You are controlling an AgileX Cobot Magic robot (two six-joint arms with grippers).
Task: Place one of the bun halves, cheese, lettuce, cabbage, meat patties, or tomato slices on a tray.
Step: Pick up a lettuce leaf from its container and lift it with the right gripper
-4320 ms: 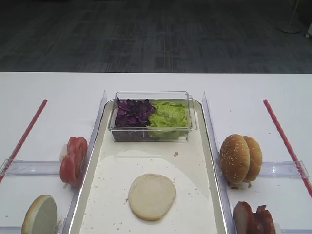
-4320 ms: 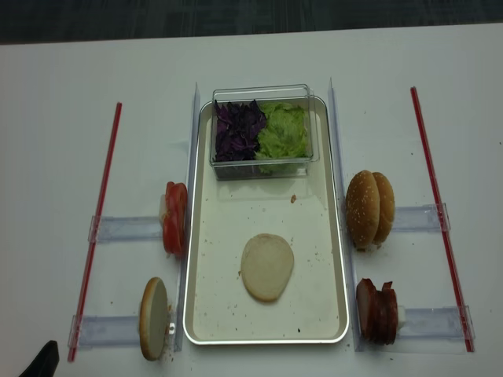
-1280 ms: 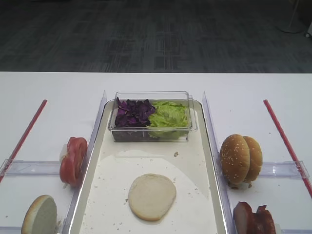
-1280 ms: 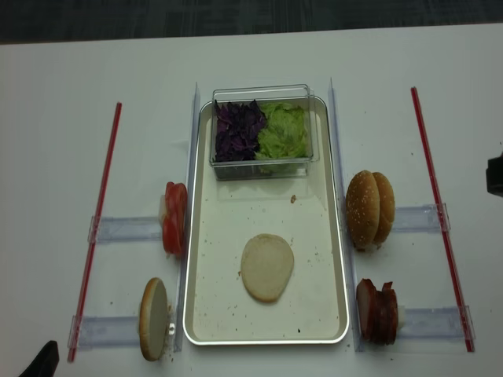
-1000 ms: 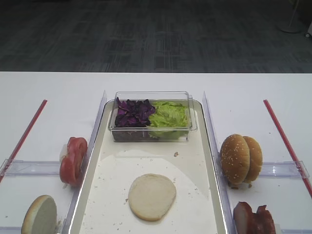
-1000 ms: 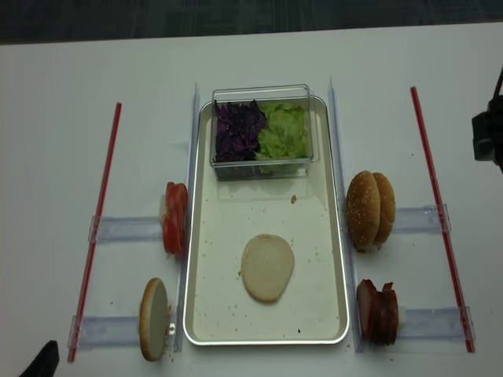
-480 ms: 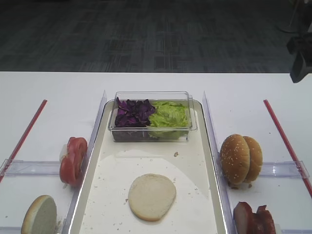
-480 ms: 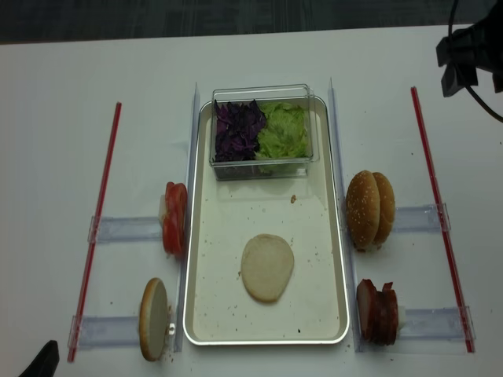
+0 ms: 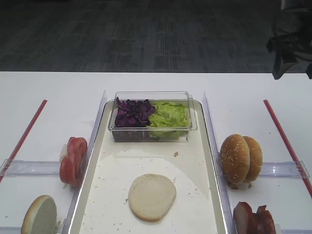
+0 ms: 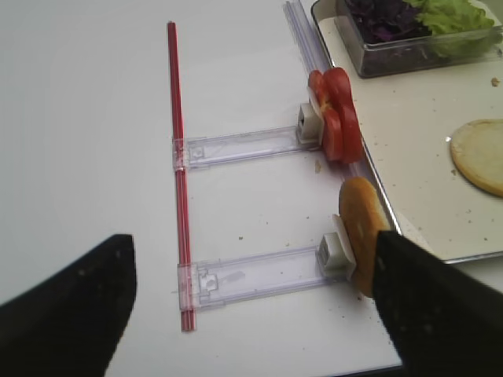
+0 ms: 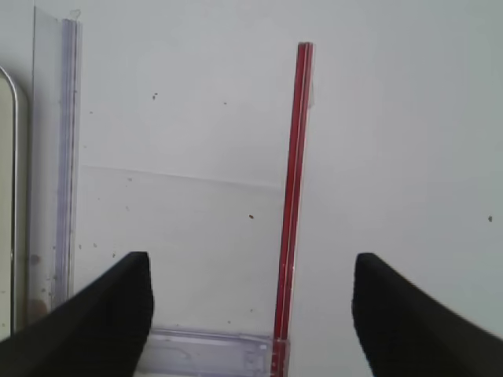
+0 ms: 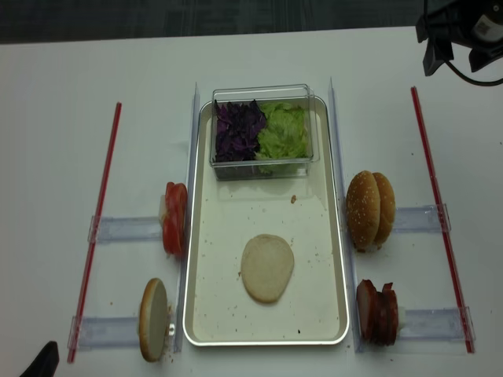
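Note:
On the cream tray (image 9: 146, 158) (image 12: 228, 228) lies a pale bun half (image 9: 152, 196) (image 12: 267, 267), cut face up. At the tray's far end a clear box holds lettuce (image 9: 168, 117) (image 12: 283, 132) and purple cabbage (image 9: 132, 113). Tomato slices (image 12: 174, 217) (image 10: 334, 110) and another bun half (image 12: 154, 318) (image 10: 361, 236) stand on the left rails. Seeded bun halves (image 9: 240, 158) and meat patties (image 12: 377, 312) stand on the right rails. No cheese shows. My right gripper (image 12: 452, 61) (image 11: 251, 314) hangs open and empty over the far right table. My left gripper (image 10: 251, 306) is open over the near left rail.
Red strips (image 12: 434, 196) (image 12: 96, 228) run down both sides of the table. Clear upright dividers (image 9: 209, 126) flank the tray. Clear rails (image 10: 259, 275) carry the food stacks. Crumbs dot the tray floor.
My right gripper came into view at the right edge and has moved toward the table's far right corner, staying open. Food and tray have not moved.

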